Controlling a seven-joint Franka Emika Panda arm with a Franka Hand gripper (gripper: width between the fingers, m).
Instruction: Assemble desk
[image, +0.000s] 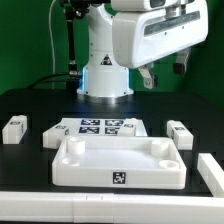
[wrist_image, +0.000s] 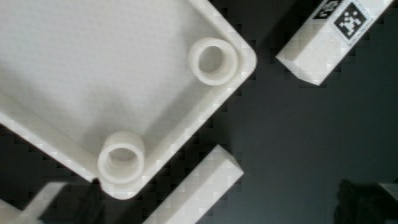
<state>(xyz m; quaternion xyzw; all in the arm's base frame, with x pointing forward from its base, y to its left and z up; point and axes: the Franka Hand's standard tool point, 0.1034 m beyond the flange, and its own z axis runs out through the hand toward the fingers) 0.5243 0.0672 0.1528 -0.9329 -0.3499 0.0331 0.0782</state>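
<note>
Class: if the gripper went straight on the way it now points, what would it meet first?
Probably the end of the white frame's right-hand bar, beside the socketed corner of the tabletop: in the wrist view it lies straight ahead of the gripper. How far off it is remains unclear.

In the exterior view the arm is cut off by the upper edge. The gripper's jaws stand open, and the white frame's right-hand bar is cropped at the exterior view's right. The tabletop hides the marker board's near edge. In the wrist view the tabletop, the marked leg and the white frame's bar are blurred and run out of frame.
</note>
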